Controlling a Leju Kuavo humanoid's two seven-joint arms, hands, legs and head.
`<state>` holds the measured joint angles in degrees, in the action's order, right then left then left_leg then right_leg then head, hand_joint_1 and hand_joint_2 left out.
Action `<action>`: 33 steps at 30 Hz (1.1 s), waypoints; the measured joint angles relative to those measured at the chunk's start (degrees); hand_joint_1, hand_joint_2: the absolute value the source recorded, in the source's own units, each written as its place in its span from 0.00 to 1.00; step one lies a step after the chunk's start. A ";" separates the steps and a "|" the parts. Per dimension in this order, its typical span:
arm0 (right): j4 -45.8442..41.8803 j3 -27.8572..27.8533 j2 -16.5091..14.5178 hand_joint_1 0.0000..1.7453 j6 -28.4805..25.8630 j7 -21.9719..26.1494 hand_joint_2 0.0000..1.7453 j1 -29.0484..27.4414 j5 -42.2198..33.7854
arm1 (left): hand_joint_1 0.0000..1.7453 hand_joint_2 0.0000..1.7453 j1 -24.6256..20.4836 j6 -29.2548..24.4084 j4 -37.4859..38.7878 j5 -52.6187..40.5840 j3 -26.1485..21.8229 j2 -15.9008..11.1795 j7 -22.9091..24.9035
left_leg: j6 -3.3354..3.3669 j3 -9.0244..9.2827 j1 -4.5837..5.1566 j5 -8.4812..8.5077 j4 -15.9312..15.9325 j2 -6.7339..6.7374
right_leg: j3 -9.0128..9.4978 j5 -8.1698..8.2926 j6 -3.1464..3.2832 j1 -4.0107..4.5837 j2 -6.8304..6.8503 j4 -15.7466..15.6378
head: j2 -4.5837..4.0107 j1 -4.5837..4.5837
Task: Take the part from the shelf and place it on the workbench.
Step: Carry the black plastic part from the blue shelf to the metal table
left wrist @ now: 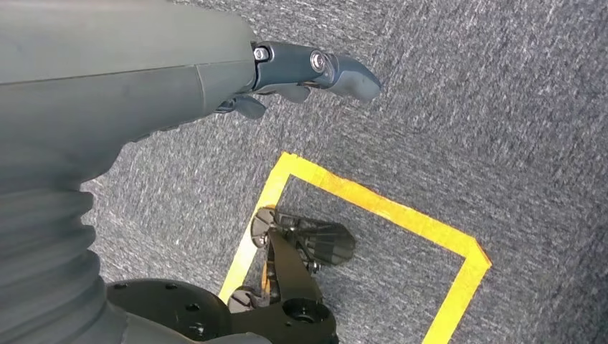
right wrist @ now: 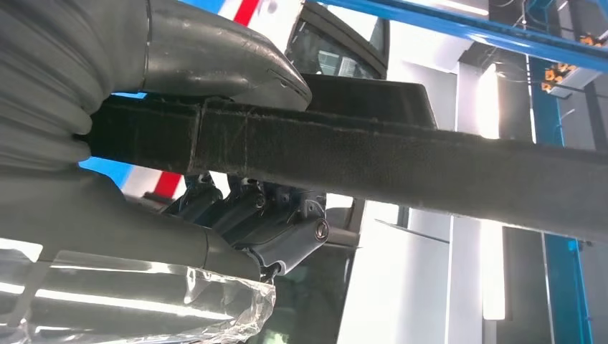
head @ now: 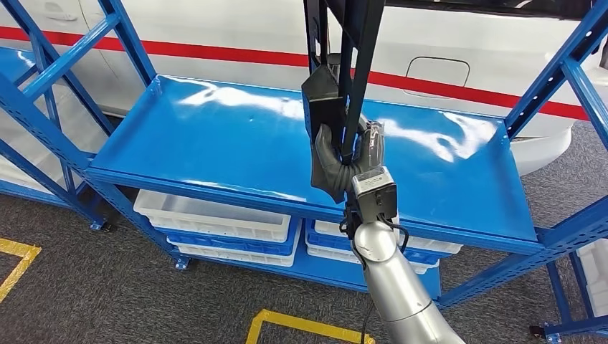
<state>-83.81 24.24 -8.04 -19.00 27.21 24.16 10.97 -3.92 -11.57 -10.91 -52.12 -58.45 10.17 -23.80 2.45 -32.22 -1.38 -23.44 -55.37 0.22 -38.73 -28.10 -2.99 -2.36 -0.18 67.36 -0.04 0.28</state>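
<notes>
One long black felt-faced strip part (head: 356, 64) stands upright above the glossy blue metal shelf (head: 215, 136), clasped in the right hand (head: 344, 154); the right wrist view shows thumb and fingers (right wrist: 251, 215) wrapped round it (right wrist: 401, 161), beside crinkled clear plastic film (right wrist: 179, 308). Two stacks of white and blue plastic bins (head: 215, 215) sit on the lower tier, contents hidden. The left hand (left wrist: 301, 75) hangs empty, fingers loose, over grey carpet (left wrist: 502, 107) with yellow tape (left wrist: 380, 204).

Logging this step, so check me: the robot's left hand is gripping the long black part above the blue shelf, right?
Wrong hand. The head view shows the right hand gripping the long black part above the blue shelf. In the left wrist view, the left hand hangs over grey carpet, holding nothing.
</notes>
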 joint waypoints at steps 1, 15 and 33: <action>-0.07 -0.02 0.17 0.89 -0.03 0.08 1.00 -0.17 0.00 | 0.00 1.00 -0.03 0.05 -0.01 -0.03 0.00 0.00 -0.06 | -0.50 -0.30 -0.23 -0.12 -0.44 0.03 | 2.31 0.94 -0.85 -0.41 0.28 -4.17 | 0.00 -0.07; -1.34 -0.44 0.67 0.89 -0.41 0.57 1.00 -2.13 1.18 | 0.00 1.00 -0.20 0.96 -0.02 -0.17 0.00 -0.12 -0.22 | -1.75 -4.36 -0.32 -9.96 -16.05 -0.32 | 1.62 4.99 4.23 2.01 -0.68 -8.75 | 0.00 0.30; -2.34 -0.62 0.86 0.89 0.11 0.75 1.00 -2.33 1.82 | 0.00 1.00 -0.47 0.76 -0.42 -0.42 -0.08 -0.28 -0.44 | -1.48 -1.41 -0.19 -0.54 -1.62 0.86 | 4.96 1.45 -1.25 -0.76 0.23 -8.31 | 0.00 -0.36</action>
<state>-86.15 23.62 -7.17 -18.88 27.96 21.84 12.79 -4.38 -10.81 -11.33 -52.54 -58.52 9.89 -24.24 0.96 -33.63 -1.57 -23.99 -56.99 1.07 -33.77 -26.65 -4.24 -3.12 0.05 59.05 -0.04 -0.08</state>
